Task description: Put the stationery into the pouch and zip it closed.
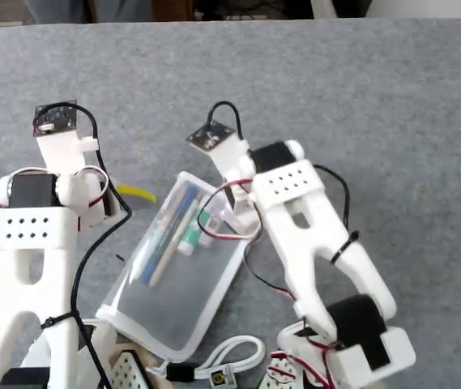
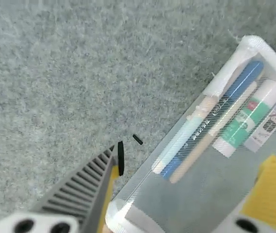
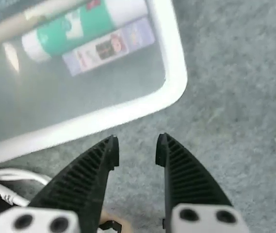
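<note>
1. while the green glue stick (image 2: 247, 120) and pens (image 2: 210, 131) lie in the clear plastic pouch (image 1: 173, 308), the right gripper (image 3: 137, 141) holds its claw apart beside the rim.
2. the left gripper (image 2: 195, 154) has its claw gaping over the pouch's edge.

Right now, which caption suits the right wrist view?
Open right gripper hovers beside the clear pouch holding a glue stick.

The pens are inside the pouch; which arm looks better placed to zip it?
Probably right: the right gripper, open, hangs just off the pouch rim beside the glue stick. The left gripper straddles a long side.
</note>
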